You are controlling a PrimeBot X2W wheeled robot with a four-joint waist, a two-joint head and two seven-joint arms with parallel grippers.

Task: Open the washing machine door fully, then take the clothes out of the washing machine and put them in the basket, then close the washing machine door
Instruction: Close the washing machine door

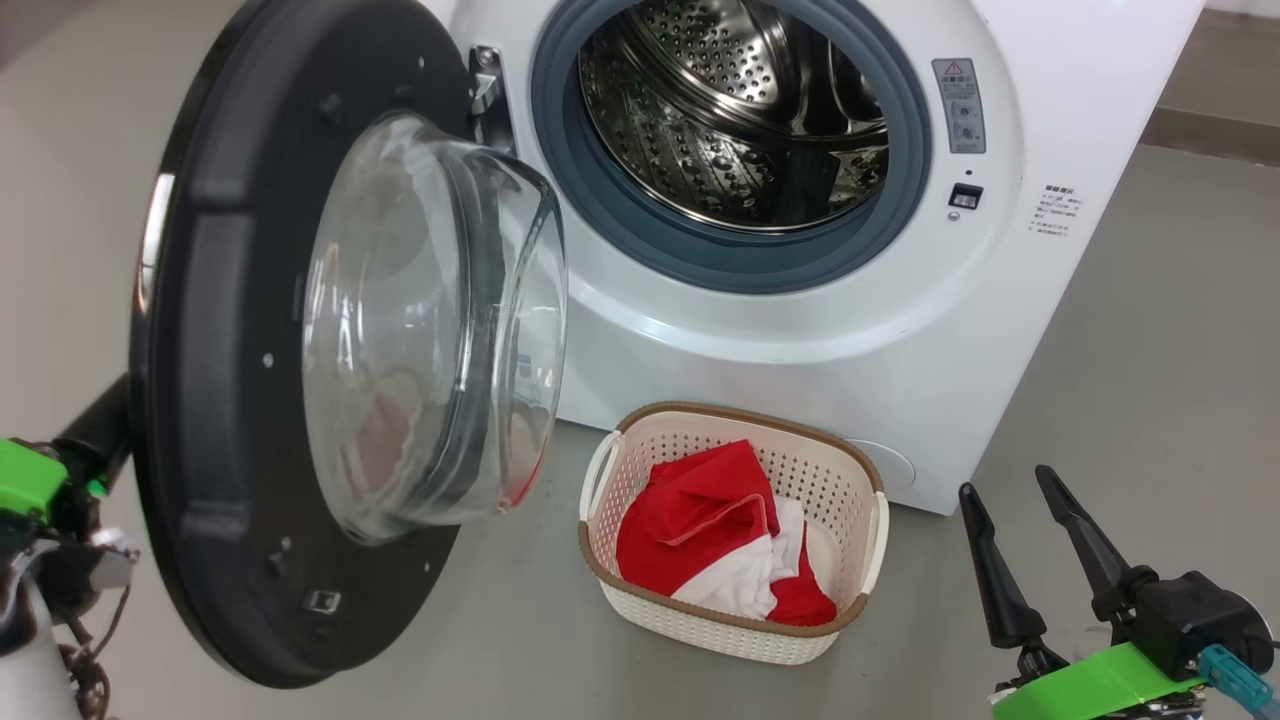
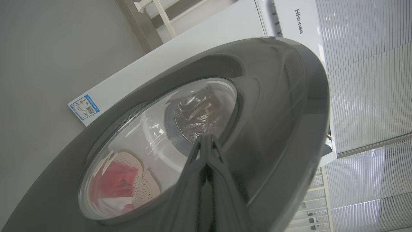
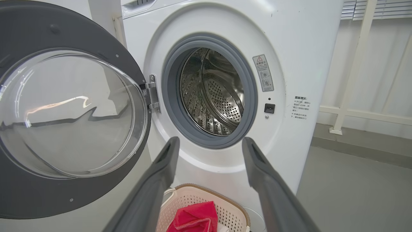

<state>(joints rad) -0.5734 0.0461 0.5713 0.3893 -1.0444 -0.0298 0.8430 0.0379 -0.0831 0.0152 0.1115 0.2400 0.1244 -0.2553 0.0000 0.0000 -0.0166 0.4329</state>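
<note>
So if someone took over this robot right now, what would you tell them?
The left gripper is shut, its tips at the door's outer side.
The right gripper is open and empty, right of the basket.
The clothes lie in the basket; the drum looks empty.
Done: door open, clothes out.
Left to do: close the door.

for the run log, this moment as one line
door open | washing machine looks empty | clothes in basket | left hand shut, at door's outer face | right hand open, empty
</note>
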